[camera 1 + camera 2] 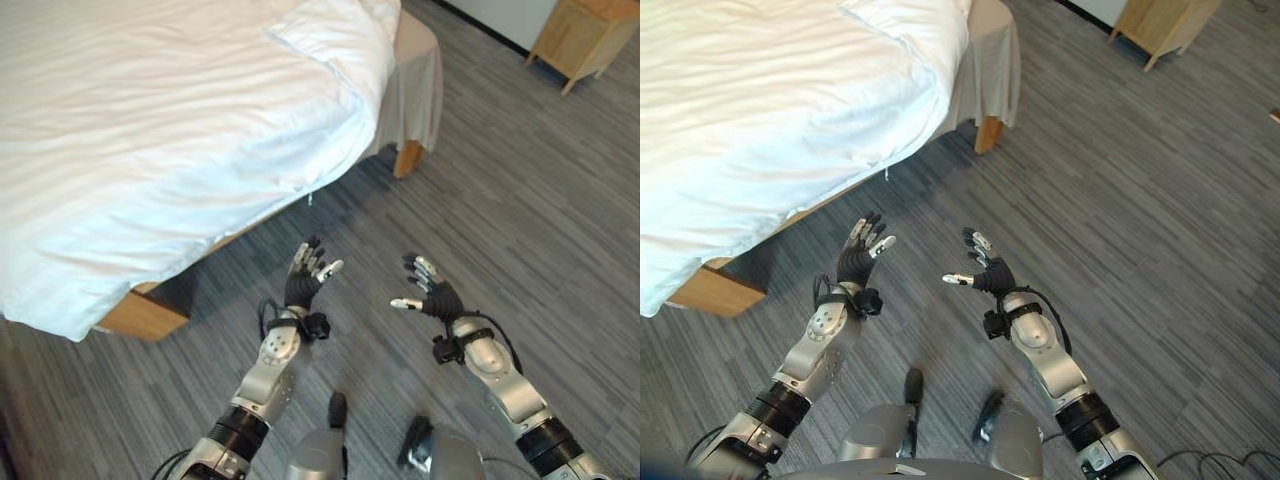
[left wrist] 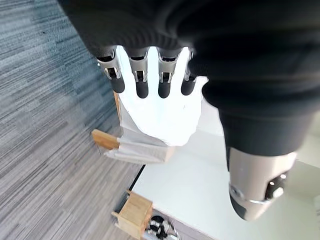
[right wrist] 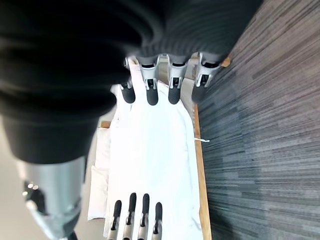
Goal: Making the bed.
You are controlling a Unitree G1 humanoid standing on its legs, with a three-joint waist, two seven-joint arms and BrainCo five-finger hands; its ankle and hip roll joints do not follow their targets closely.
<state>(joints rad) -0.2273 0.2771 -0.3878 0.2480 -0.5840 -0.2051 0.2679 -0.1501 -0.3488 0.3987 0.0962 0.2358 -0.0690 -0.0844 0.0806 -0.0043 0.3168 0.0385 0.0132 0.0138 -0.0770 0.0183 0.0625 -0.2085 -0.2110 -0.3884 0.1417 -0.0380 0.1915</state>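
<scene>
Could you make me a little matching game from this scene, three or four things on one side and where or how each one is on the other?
Things:
1. duvet
2. left hand
3. wooden cabinet
4. bed frame corner

Descriptions:
A. far across the carpet, upper right of the head views
B. white, draped over the bed's edge
C. bare wood under the hanging cover
D. open, raised above the carpet, touching nothing

Pairs: 1-B, 2-D, 3-A, 4-C

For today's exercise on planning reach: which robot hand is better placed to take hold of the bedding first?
Probably the left robot hand: it hangs open nearer the duvet edge, while the right robot hand, also open, is further out over the carpet.
</scene>
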